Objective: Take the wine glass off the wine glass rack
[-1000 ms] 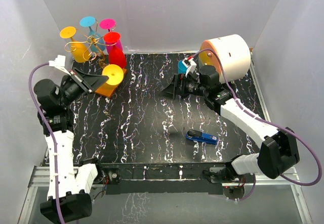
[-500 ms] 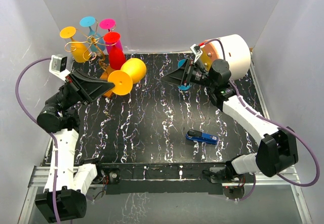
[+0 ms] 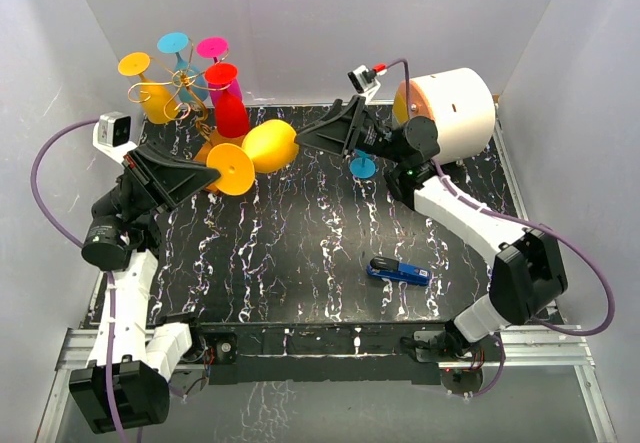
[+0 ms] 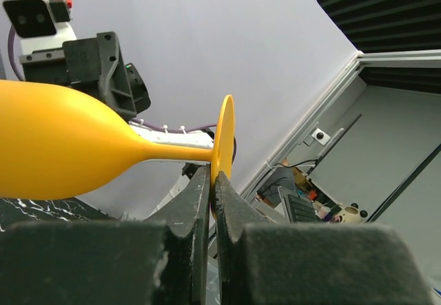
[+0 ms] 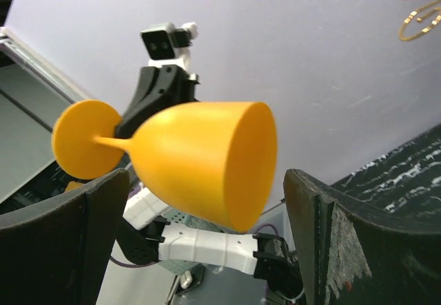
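Observation:
My left gripper (image 3: 208,175) is shut on the round foot of a yellow-orange wine glass (image 3: 255,153) and holds it sideways above the table, off the rack, bowl pointing right. In the left wrist view the foot's edge sits between my closed fingers (image 4: 200,202) and the wine glass's bowl (image 4: 62,146) fills the left. My right gripper (image 3: 312,135) is open, its fingers either side of the bowl's mouth, not touching; the wine glass (image 5: 200,160) shows between them in the right wrist view. The gold wire wine glass rack (image 3: 185,88) stands at the back left on its orange base (image 3: 208,153), holding several coloured glasses.
A large white and orange roll (image 3: 450,108) lies at the back right. A blue flat tool (image 3: 398,271) lies on the black marbled table (image 3: 300,253) near the front. A blue wine glass sits under the right arm. Grey walls close in the back, left and right.
My left gripper has pulled the yellow-orange glass off the rack and carried it up. My right arm has swung left and raised its open gripper to the glass's bowl.

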